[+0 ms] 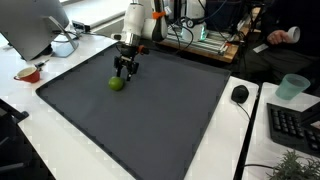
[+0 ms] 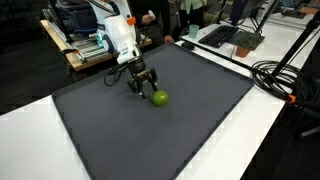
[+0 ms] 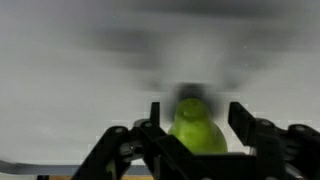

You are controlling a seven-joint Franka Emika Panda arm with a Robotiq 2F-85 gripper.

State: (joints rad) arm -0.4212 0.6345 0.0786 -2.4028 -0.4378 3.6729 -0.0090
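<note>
A green pear-like fruit (image 1: 116,84) lies on a dark grey mat (image 1: 160,120), and shows in both exterior views (image 2: 159,97). My gripper (image 1: 125,68) hangs just above and beside it (image 2: 140,85). In the wrist view the fruit (image 3: 196,130) sits between the two black fingers of the gripper (image 3: 197,112). The fingers are spread apart and a gap shows on each side of the fruit. The gripper is open and holds nothing.
A monitor (image 1: 30,30) and a red mug (image 1: 28,73) stand beyond one mat edge. A mouse (image 1: 240,94), cup (image 1: 292,87) and keyboard (image 1: 295,125) lie on the white table. Black cables (image 2: 280,75) are beside the mat (image 2: 150,130).
</note>
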